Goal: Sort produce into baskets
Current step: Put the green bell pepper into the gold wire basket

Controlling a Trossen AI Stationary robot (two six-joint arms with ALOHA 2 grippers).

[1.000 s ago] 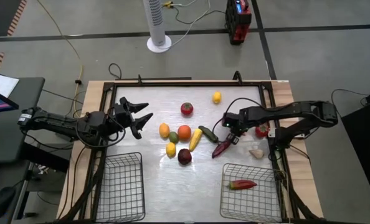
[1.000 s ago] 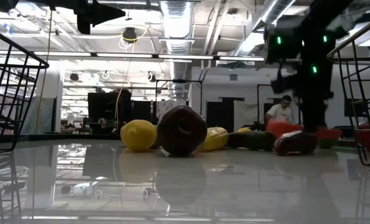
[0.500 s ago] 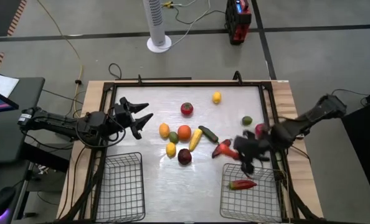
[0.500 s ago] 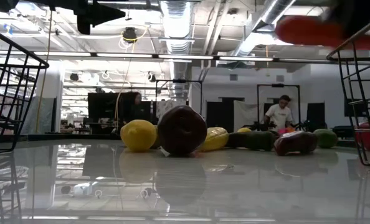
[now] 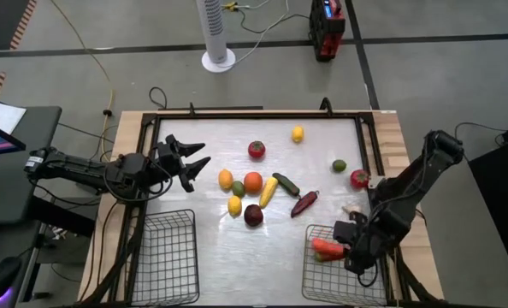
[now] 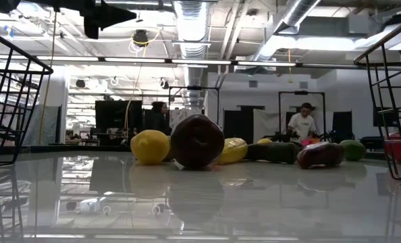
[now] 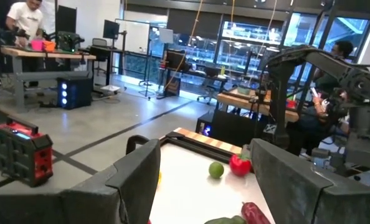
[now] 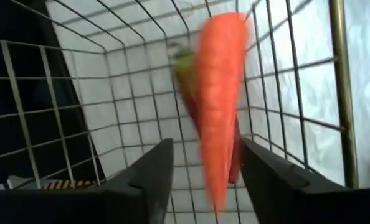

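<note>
My right gripper point(image 5: 341, 243) hangs open over the right wire basket point(image 5: 321, 282). In the right wrist view point(image 8: 207, 186) an orange carrot point(image 8: 219, 93) shows blurred between and beyond the two fingers, touching neither. It is inside the basket over a red pepper point(image 8: 235, 168). From above, the carrot point(image 5: 326, 248) lies in the basket's far part. My left gripper point(image 5: 194, 161) is open and empty at the table's left. The left basket point(image 5: 164, 257) stands at the near left. Several produce pieces lie mid-table, among them a dark red pepper point(image 5: 304, 204) and a dark purple piece point(image 5: 253, 215).
A lime point(image 5: 339, 165), a red tomato point(image 5: 359, 179) and a whitish garlic bulb point(image 5: 350, 210) lie near the right rail. A lemon point(image 5: 298, 133) and another tomato point(image 5: 256, 151) lie farther back. A raised dark frame point(image 5: 151, 120) borders the table.
My right gripper has swung fast from beside the dark red pepper at mid-table toward the near right and up over the right basket. The orange carrot has come with it and is now inside the basket over the red pepper.
</note>
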